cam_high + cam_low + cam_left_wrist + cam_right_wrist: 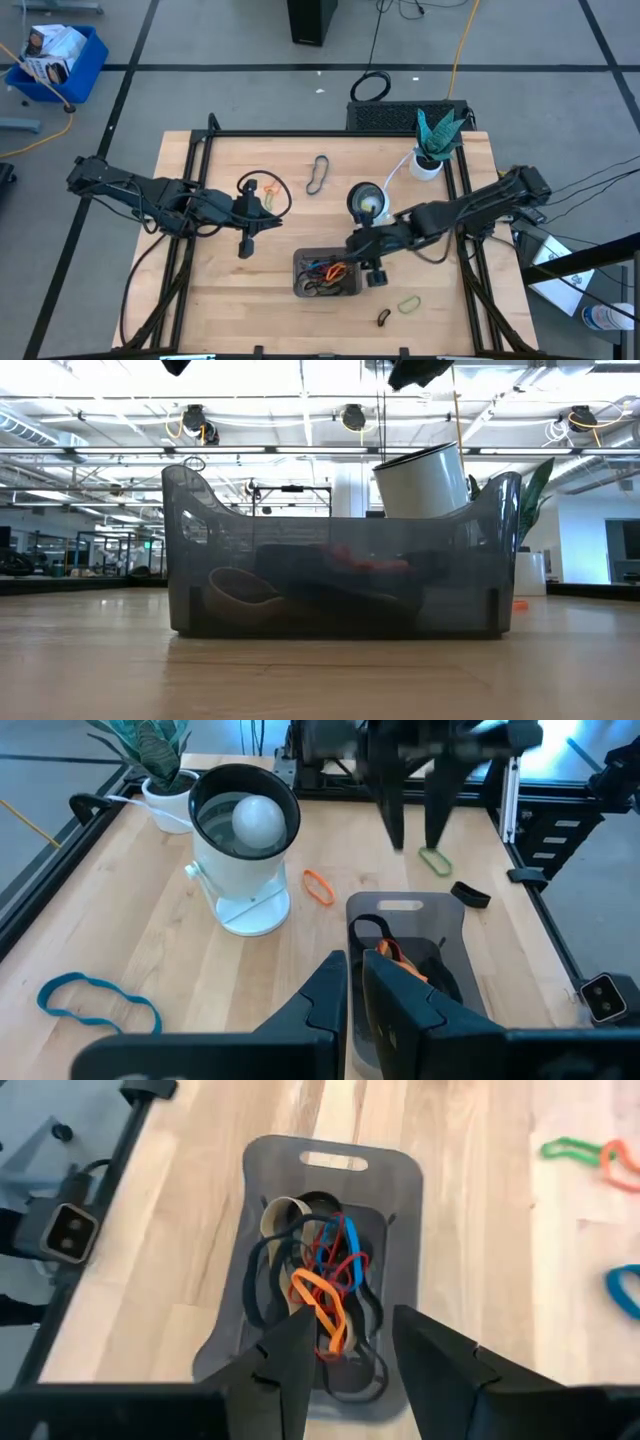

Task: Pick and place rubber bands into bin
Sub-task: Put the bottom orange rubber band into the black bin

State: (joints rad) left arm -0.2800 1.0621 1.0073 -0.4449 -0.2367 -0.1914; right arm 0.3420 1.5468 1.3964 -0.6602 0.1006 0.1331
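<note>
Right gripper (345, 1355): released, fingers apart, just above the bin's edge, holding nothing.
Left gripper (247, 222): clenched, empty, over the surface left of the bin.
Bin (303, 262): front centre of the surface.
Bands (320, 1285): tangled in the bin.

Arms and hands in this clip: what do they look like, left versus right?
Both arms are dark, jointed, with black cables trailing along them. The left hand and the right hand each end in two flat, angular black fingers; no coloured markings are visible.

white cup (366, 203) close behind bin (303, 287)
</note>
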